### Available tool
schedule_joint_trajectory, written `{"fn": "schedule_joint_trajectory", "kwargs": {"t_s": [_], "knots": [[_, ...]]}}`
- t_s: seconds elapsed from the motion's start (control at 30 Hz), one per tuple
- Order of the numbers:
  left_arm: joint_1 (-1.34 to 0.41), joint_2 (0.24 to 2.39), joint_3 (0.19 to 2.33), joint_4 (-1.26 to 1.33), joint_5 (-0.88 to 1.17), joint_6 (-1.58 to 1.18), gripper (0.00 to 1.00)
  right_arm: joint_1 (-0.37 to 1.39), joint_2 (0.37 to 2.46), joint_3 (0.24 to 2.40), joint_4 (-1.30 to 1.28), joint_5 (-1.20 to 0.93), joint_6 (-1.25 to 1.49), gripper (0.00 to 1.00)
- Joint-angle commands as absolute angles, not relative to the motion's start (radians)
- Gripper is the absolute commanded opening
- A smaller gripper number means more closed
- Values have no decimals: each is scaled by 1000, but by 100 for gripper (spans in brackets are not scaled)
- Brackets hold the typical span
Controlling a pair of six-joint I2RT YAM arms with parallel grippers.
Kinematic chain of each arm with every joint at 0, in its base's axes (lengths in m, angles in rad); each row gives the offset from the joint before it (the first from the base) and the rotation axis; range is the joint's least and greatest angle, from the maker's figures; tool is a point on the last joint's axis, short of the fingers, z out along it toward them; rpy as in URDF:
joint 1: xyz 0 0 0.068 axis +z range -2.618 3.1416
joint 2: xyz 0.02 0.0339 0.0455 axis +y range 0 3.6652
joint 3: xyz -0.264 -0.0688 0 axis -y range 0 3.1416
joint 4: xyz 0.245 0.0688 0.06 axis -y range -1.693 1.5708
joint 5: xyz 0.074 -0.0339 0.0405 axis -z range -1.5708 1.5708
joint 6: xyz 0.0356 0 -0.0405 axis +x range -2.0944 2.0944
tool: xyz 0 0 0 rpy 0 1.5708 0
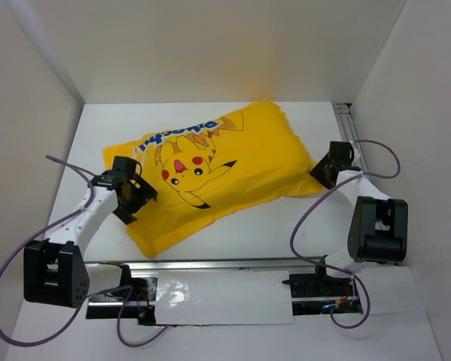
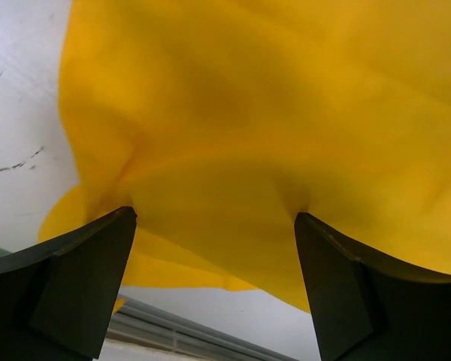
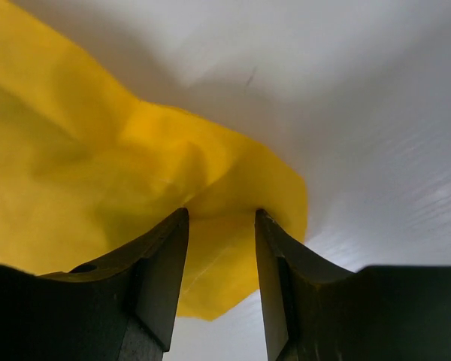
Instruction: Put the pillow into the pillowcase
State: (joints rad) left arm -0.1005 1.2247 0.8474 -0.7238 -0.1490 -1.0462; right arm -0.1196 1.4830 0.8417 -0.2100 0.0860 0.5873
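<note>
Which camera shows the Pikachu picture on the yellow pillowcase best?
The top external view. It shows the whole bright yellow fabric pillowcase lying on the white table, with its Pikachu print and blue lettering. Both wrist views show only plain yellow cloth close up, with no picture.

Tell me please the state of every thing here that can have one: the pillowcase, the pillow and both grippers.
pillowcase: lying on the table, puffed up at its right part, flat and loose at the near left end.
pillow: not visible; the bulge suggests it is inside the case.
left gripper: open, fingers wide apart at the yellow fabric.
right gripper: fingers half closed around a corner of the case; grip unclear.
</note>
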Motion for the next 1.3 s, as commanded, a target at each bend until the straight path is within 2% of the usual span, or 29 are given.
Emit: {"fn": "schedule_joint_trajectory", "kwargs": {"t_s": [0.0, 0.23, 0.43, 0.57, 0.67, 0.73, 0.8, 0.93, 1.0, 1.1, 1.27], "knots": [[-48, 1239, 769, -703, -84, -1029, 100, -130, 1522, 845, -190, 146, 641, 48], [116, 1295, 676, -713, -43, -986, 100, -130, 1569, 824, -158, 146, 663, 37], [204, 1295, 718, -713, -63, -977, 100, -140, 1569, 847, -169, 189, 672, 37], [228, 1295, 840, -695, -92, -965, 100, -140, 1525, 882, -189, 233, 658, 38], [229, 1305, 997, -730, -118, -954, 100, -140, 1467, 951, -221, 259, 614, 47], [229, 1305, 1104, -742, -146, -933, 100, -140, 1422, 1006, -232, 259, 553, 68], [229, 1295, 1172, -755, -169, -902, 100, -140, 1372, 1026, -232, 249, 523, 100], [238, 1295, 1383, -755, -204, -813, 100, -140, 1289, 1054, -218, 223, 459, 100], [238, 1305, 1440, -755, -126, -759, 100, -140, 1255, 1066, -207, 207, 448, 100], [206, 1284, 1470, -707, -22, -706, 100, -140, 1198, 1066, -183, 135, 393, 100], [72, 1239, 1470, -652, -5, -634, 100, -127, 1147, 1114, -183, -3, 328, 100]]}}
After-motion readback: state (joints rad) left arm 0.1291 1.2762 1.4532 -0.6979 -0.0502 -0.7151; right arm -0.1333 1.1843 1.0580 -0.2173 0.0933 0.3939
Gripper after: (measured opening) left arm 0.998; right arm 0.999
